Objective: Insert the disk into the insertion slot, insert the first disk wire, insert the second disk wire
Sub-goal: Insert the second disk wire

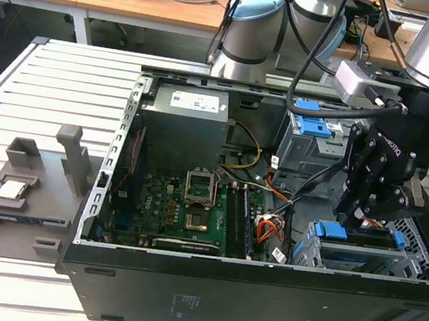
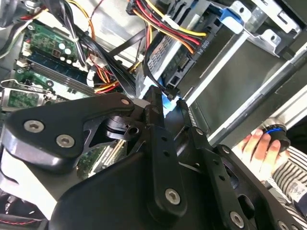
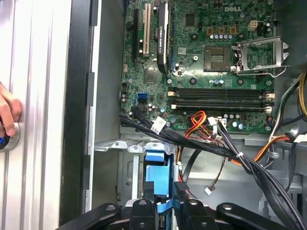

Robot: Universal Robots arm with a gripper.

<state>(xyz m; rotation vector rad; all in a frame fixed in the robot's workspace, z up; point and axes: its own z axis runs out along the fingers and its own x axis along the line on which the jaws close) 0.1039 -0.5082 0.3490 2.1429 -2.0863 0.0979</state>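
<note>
Black steel makes up the open computer case [image 1: 182, 287], which lies on its side on the slatted metal table [image 1: 17, 95], with the green motherboard [image 1: 184, 208] on its floor. At the exterior view's right, inside the case, sits the insertion slot [image 1: 418, 239], a low perforated silver cage, and the disk [image 1: 356, 258] lies in it with its blue carrier tab [image 1: 330, 230] at the open end. It looks seated or nearly so, which I judge from how little of it sticks out.

Over that end hangs the pincer [image 1: 365, 216], black and pointing down. In the second wrist view its fingers [image 2: 156, 108] are partly open around a small black wire plug [image 2: 170, 91], just beside the disk's connector edge, where the red and yellow power leads [image 2: 163, 19] already run. In the first wrist view the same tips [image 3: 144, 203] sit directly over the blue carrier [image 3: 157, 179], touching or nearly touching it; I cannot tell which.

The step in hand seems to be a disk wire. To do it well, the plug should meet its socket square and go in straight, with gentle force, and the loose black cables [image 3: 192, 141] crossing nearby should be kept out of the way. A person's hand [image 2: 259, 143] rests outside the case on a round knob.
</note>
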